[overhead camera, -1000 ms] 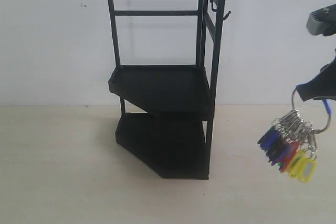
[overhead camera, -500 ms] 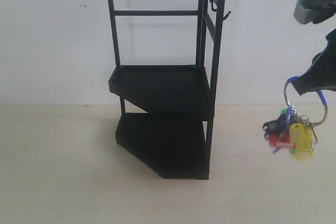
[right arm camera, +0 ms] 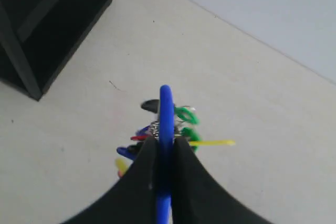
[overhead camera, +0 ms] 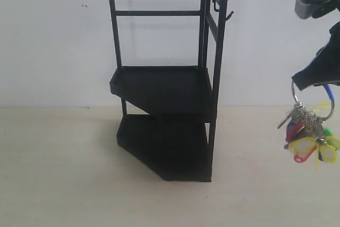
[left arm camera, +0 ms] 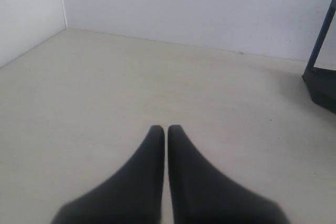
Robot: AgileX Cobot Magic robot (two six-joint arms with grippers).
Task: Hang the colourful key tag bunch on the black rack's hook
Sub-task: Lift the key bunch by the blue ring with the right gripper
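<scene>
The colourful key tag bunch (overhead camera: 309, 137) hangs in the air at the far right, swinging, its red, yellow and green tags blurred. My right gripper (overhead camera: 308, 84) is shut on its blue loop (right arm camera: 165, 109), with the tags (right arm camera: 157, 132) dangling beyond the fingertips. The black rack (overhead camera: 164, 83) stands in the middle of the table, well left of the bunch. Its hook (overhead camera: 229, 15) juts from the top of the front upright, higher than the bunch. My left gripper (left arm camera: 166, 129) is shut on nothing, low over bare table, and is not seen in the exterior view.
A J-shaped hook (overhead camera: 216, 6) sits further back on the rack's top rail. A white wall (overhead camera: 53, 35) runs behind the rack. The rack's lower corner (right arm camera: 37, 35) shows in the right wrist view and its base (left arm camera: 321, 85) in the left wrist view.
My right gripper has risen with the bunch and shifted slightly. The tags have swung from left to right beneath the loop.
</scene>
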